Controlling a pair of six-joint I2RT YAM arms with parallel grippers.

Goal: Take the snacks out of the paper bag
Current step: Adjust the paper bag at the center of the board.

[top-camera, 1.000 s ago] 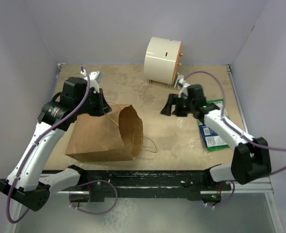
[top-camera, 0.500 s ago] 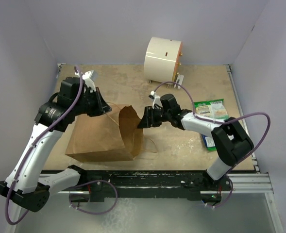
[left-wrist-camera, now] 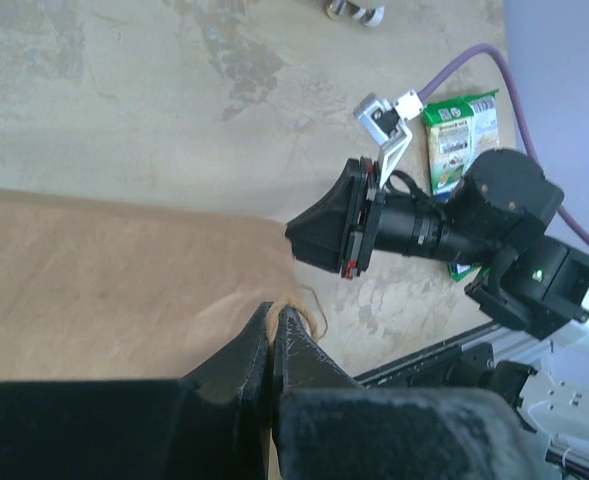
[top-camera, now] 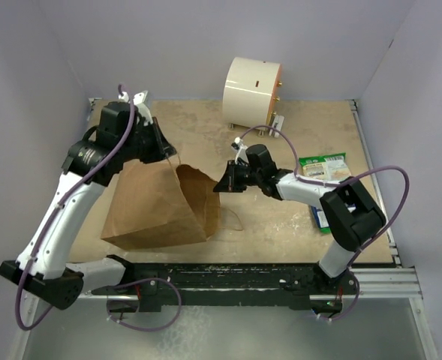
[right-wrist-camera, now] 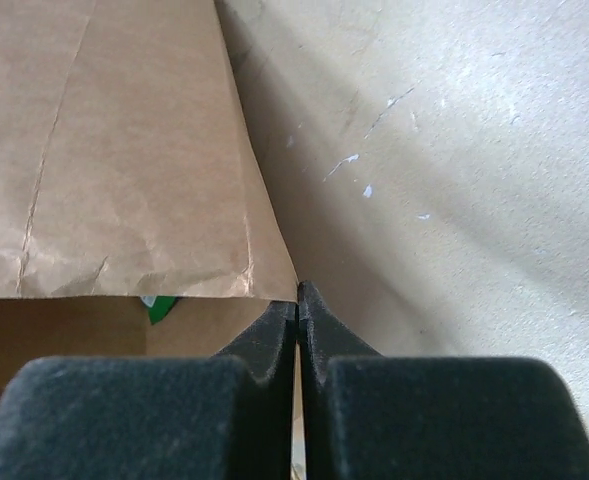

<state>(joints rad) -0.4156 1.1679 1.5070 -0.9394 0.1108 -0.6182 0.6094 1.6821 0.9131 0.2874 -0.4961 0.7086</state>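
The brown paper bag [top-camera: 149,206] lies on its side at the left, its mouth facing right. My left gripper [top-camera: 168,154] is above the mouth's far corner, shut on the bag's thin twisted handle [left-wrist-camera: 309,300]. My right gripper [top-camera: 217,185] is at the mouth's right side, shut on the edge of the paper rim [right-wrist-camera: 274,290]. In the right wrist view a scrap of a green snack [right-wrist-camera: 162,307] shows inside the bag [right-wrist-camera: 124,150]. Two snacks lie on the table at the right: a green-and-white packet [top-camera: 326,169] and a blue one [top-camera: 320,218] partly under my right arm.
A cream cylinder [top-camera: 252,91] stands at the back centre with a small white fitting beside it. The bag's other loop handle [top-camera: 232,221] trails on the table in front of the mouth. Purple cables hang from both arms.
My right gripper swung left from beside the packets to the bag's mouth and shut on the rim. My left gripper moved up and back, pulling the bag's top corner with it.
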